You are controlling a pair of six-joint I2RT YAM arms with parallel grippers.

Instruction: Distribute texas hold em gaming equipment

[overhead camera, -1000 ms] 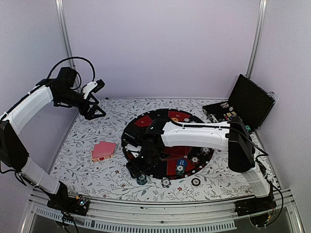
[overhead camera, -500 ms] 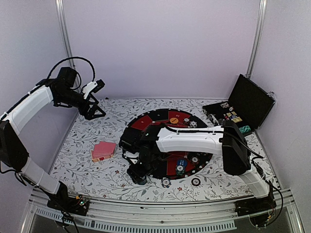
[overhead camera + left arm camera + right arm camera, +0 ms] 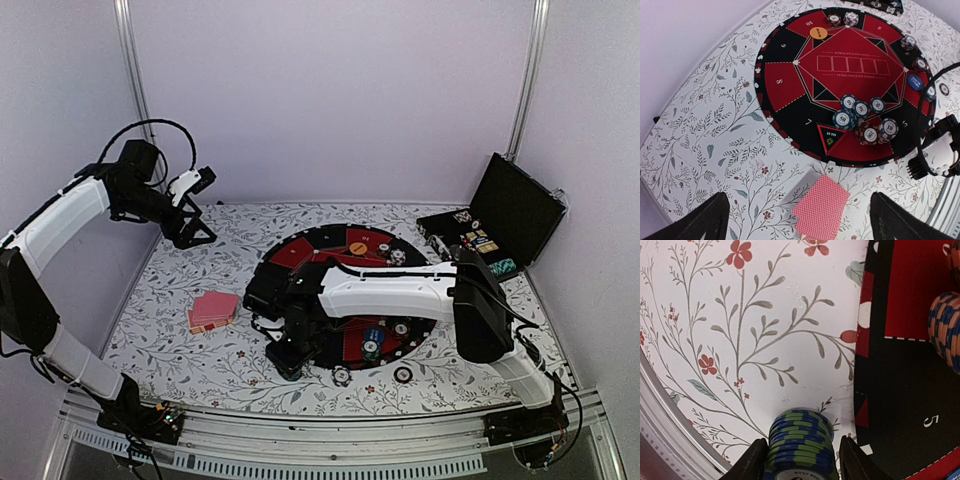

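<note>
Reaching across the round red-and-black mat [image 3: 785, 85], the right gripper [image 3: 801, 462] sits low over the flowered tablecloth [image 3: 715, 340], just beside the mat's near-left edge. Its two fingers [image 3: 752, 462] stand on either side of a stack of green-and-blue poker chips [image 3: 800, 440], very close against it. Whether they press the stack cannot be told. The stack stands on the cloth, just off the mat.

The left gripper [image 3: 196, 230] hangs high above the far-left part of the table, jaws spread wide and holding nothing. A small pile of red-backed playing cards [image 3: 821, 206] lies on the cloth near the mat's left side.

A cluster of chips [image 3: 860, 120] sits on the mat and single ones dot its rim, along with an orange disc [image 3: 818, 33] and a blue disc [image 3: 915, 81]. A black case [image 3: 515, 210] stands open at the far right.
</note>
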